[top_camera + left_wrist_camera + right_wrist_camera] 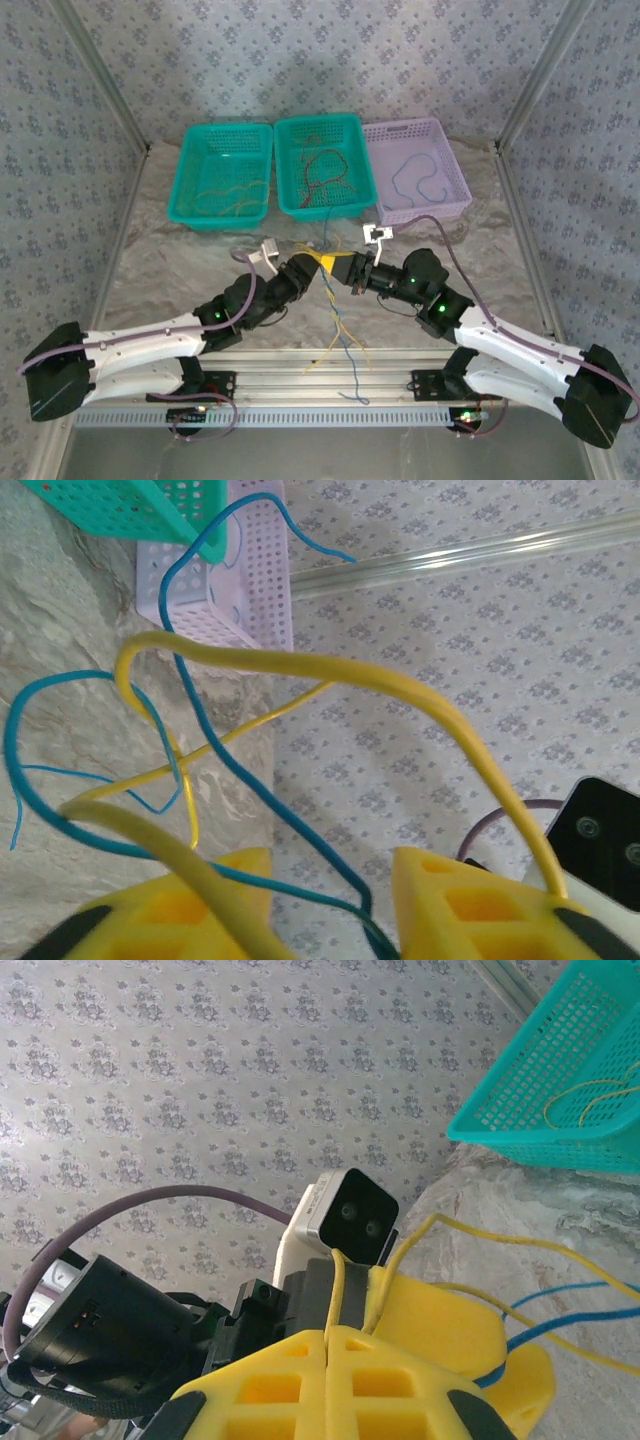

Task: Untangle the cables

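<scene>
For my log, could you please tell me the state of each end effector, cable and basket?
Left end effector: open, both cables passing through.
Right end effector: shut on the yellow cable.
Yellow cable: lifted, crossed with the blue cable.
Blue cable: lifted, tangled, ends loose.
Left teal basket: holds a yellow-orange cable.
Middle teal basket: holds reddish cables.
Lilac basket: holds a second blue cable.

L gripper (319, 266) & R gripper (337, 269) were tip to tip over the table (180, 270); blue & yellow cables (345, 343) trailed from them twd near edge. 3 baskets (318, 121) at back.
</scene>
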